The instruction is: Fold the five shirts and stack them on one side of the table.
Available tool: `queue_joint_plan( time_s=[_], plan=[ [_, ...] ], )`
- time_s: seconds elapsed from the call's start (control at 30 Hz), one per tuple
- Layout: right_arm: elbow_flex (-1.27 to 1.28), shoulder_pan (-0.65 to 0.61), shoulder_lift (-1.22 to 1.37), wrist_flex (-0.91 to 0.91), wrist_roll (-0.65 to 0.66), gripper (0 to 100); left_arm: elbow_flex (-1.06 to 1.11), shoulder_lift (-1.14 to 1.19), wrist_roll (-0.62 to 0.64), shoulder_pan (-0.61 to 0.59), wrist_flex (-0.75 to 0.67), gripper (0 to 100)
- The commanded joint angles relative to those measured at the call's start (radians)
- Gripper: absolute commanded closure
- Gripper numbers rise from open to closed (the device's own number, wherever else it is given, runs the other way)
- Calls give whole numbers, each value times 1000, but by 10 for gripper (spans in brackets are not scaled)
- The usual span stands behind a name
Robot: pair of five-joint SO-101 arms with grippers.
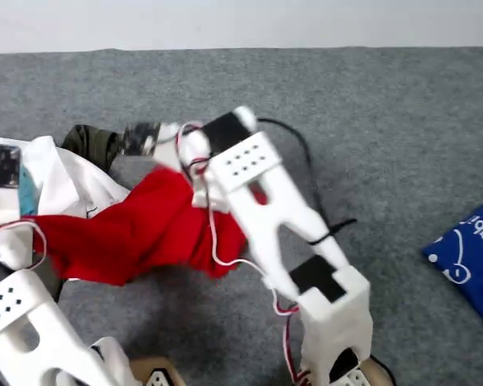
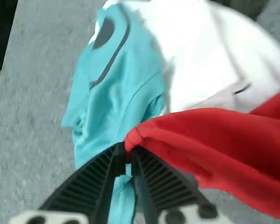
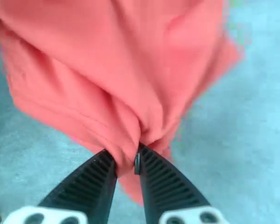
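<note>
Red shirt held over grey table | white wall behind

Noted: the red cloth shirt is soft, matt and creased. The turquoise cloth shirt and white cloth shirt are smooth and matt. The grey worktop is rough, felt-like and matt. The left pincer and right pincer have black ribbed plastic fingers on smooth white plastic bodies.

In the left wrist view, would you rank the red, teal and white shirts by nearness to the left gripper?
1. Red shirt: pinched in the left gripper.
2. Teal shirt: just behind it, on the table.
3. White shirt: beyond the teal one.
</note>
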Motion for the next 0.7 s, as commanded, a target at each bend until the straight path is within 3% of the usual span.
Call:
queue_joint_plan(
  time_s=[0.0, 0.37, 0.67],
  plan=[
    [-71, 82, -153, 38, 3, 988, -165, -18, 52, 100, 114, 997],
    [-61, 476, -479, 41, 3, 988, -512, -17, 201, 405, 261, 997],
    [-8, 680, -565, 38, 6, 988, -651, -18, 221, 420, 373, 997]
  ],
)
